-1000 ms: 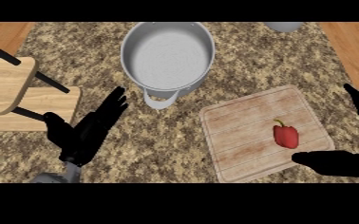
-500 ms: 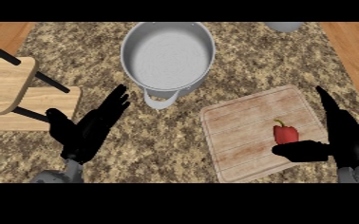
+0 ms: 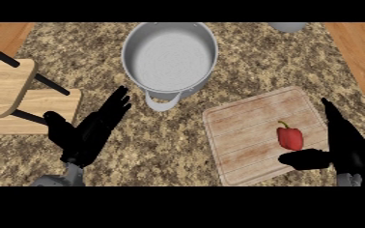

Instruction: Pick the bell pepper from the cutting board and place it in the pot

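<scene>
Speckled granite counter (image 3: 164,140) fills most of my head view, with wood flooring showing past its far corners and a wooden chair or stool (image 3: 21,94) with dark legs off to the far left of the pot. I take the pot (image 3: 170,58) as my landmark: it stands upright, grey, and nothing lies inside it that I can see, one handle pointing back toward me. Beyond it and to its right, at the counter's far edge, a sliver of some grey vessel (image 3: 288,26) pokes in; I cannot tell what it is.

Nearer me and to the right of the pot lies the cutting board (image 3: 246,135), slightly turned. The bell pepper (image 3: 289,137), red with a green stem, sits on the board's right half, well apart from the pot.

My right hand (image 3: 341,147) is at the board's right edge, fingers straight and spread from the thumb; the thumb lies just below the pepper, the fingers beside it on the right. I judge nothing is gripped yet; whether the thumb touches the pepper I cannot tell.

My left hand (image 3: 89,133) rests near me and left of the pot, fingers straight and holding nothing.

So by my reading nothing of the task is done: closing on the pepper, lifting, carrying over to the pot and releasing all remain.
</scene>
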Controlling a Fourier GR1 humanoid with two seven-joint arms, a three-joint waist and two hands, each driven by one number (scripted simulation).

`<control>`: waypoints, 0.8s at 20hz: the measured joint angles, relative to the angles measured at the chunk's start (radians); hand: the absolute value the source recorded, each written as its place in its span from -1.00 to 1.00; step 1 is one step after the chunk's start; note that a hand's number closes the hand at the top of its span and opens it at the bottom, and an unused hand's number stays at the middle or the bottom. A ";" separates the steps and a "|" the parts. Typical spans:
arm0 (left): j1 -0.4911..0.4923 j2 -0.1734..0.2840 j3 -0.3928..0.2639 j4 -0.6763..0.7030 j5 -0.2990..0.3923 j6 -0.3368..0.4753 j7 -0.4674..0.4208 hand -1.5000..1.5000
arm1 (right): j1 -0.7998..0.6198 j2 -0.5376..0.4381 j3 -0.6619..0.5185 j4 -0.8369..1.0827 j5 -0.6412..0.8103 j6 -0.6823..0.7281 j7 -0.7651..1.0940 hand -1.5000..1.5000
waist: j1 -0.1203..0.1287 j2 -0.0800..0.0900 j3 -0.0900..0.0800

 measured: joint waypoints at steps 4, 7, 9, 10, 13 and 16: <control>0.013 -0.016 -0.004 -0.030 -0.020 0.006 0.021 0.00 | 0.002 0.062 0.011 0.051 0.047 0.008 -0.017 -1.00 | 0.002 0.000 0.000; 0.021 -0.019 0.009 -0.029 -0.028 -0.014 0.017 0.00 | 0.008 0.092 -0.007 0.075 0.070 0.018 -0.030 -1.00 | 0.001 0.000 0.000; 0.022 -0.026 0.021 -0.012 -0.030 -0.029 0.007 0.00 | 0.017 0.103 -0.026 0.091 0.076 0.024 -0.042 -1.00 | 0.000 0.000 0.000; 0.030 -0.034 0.019 -0.016 -0.036 -0.028 0.008 0.00 | 0.014 0.108 -0.035 0.099 0.076 0.031 -0.045 -1.00 | 0.000 0.000 0.000; 0.040 -0.052 0.016 -0.018 -0.056 -0.031 0.009 0.00 | 0.038 0.128 -0.054 0.111 0.089 0.038 -0.069 -1.00 | 0.000 0.000 0.000; 0.062 -0.043 0.039 -0.035 -0.056 -0.059 0.007 0.00 | 0.029 0.156 -0.069 0.129 0.106 0.049 -0.074 -1.00 | 0.001 0.000 0.000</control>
